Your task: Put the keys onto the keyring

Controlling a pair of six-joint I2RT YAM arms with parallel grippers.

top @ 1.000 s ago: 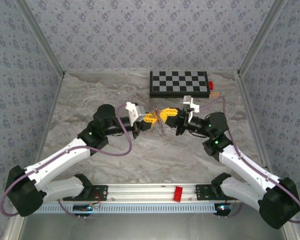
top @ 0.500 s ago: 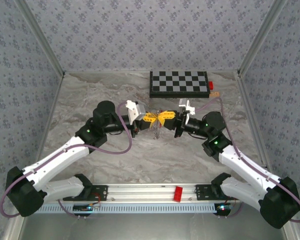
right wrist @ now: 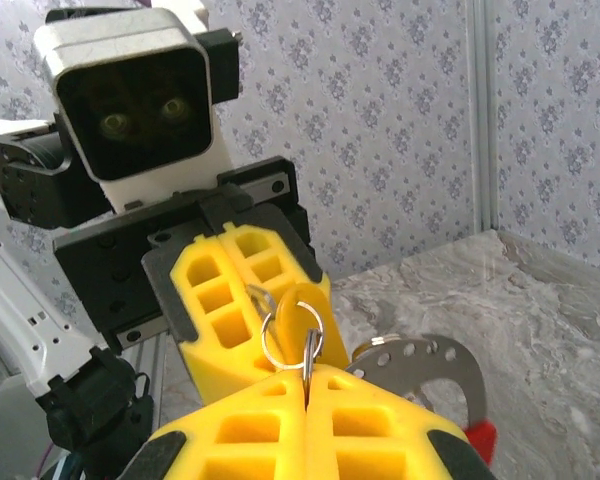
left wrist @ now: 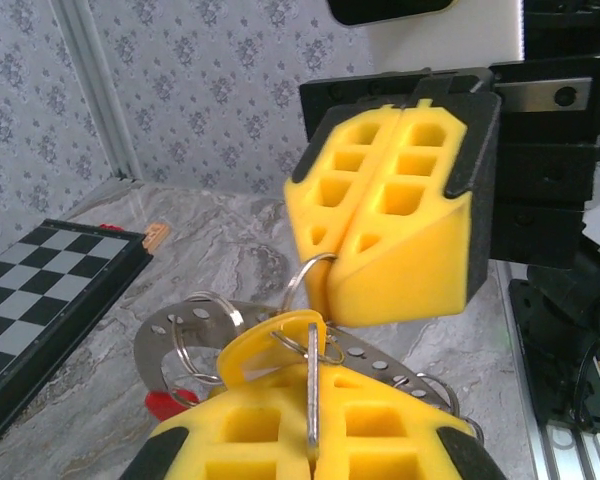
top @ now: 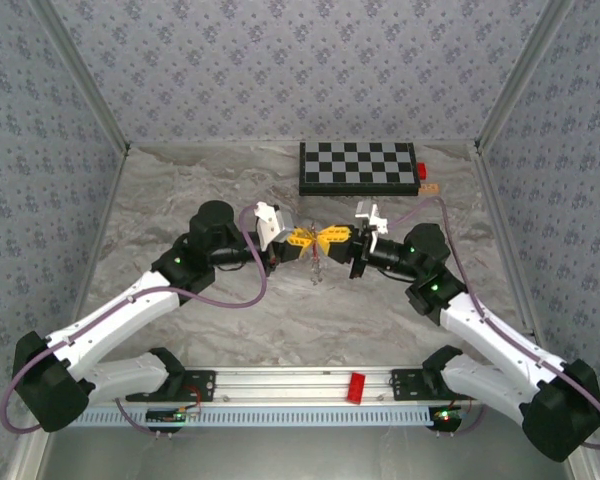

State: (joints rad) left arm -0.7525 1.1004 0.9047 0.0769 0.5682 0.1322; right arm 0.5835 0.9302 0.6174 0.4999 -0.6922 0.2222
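key (left wrist: 312, 400), thin and edge-on, pinched in the pressed-together left end effector (top: 306, 240). just below, between both end effectors, hangs the keyring (left wrist: 152, 348), a grey perforated arc with a red section. right end effector (top: 330, 238) is clamped on a small split ring (left wrist: 287, 292).

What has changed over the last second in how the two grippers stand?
The left gripper and right gripper eased slightly inward, the right one more visibly. Both remain shut, the right one on a split ring, and the checkerboard is unmoved.
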